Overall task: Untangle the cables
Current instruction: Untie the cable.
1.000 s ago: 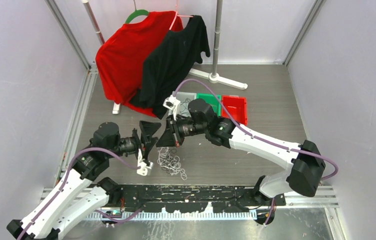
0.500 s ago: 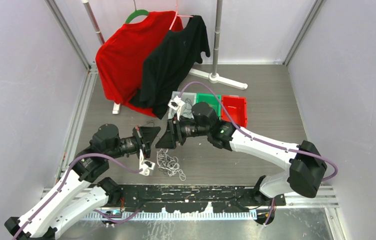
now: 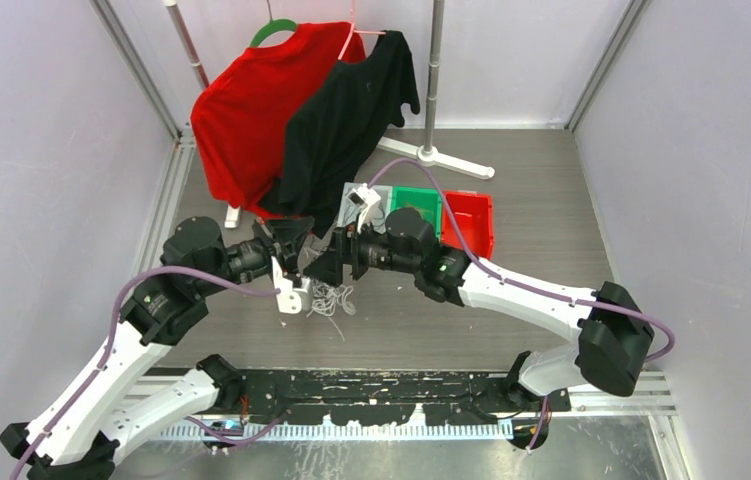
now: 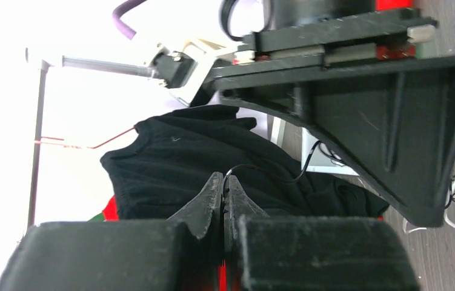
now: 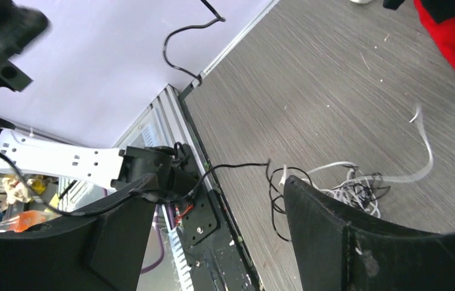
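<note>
Mostly white cables (image 3: 331,298) in a loose tangle with black strands, lying near-left of red bin (image 3: 468,218), left gripper (image 4: 223,182) clamped on one thin black cable (image 4: 273,177), right gripper (image 5: 217,185) spread apart.

Pale walls (image 3: 41,200), grey wood-grain floor (image 3: 541,200)

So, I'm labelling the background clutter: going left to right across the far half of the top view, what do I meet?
red shirt → black shirt → green bin → red bin
</note>
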Robot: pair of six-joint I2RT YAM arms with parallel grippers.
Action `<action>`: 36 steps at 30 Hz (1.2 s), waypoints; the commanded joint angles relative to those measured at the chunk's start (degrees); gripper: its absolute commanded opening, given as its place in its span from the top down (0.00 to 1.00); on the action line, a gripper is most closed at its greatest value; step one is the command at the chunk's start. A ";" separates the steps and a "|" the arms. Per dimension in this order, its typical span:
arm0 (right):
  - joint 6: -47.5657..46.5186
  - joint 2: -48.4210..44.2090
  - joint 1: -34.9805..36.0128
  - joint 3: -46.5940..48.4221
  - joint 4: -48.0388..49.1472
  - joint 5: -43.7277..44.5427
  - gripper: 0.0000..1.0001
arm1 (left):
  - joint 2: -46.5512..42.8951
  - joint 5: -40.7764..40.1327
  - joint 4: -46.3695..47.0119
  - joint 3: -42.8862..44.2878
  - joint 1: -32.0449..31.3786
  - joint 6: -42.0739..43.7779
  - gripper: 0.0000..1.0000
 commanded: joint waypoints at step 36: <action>5.44 10.48 2.79 1.20 17.63 5.02 0.46 | 14.18 1.45 -7.91 37.21 -1.59 -13.82 1.00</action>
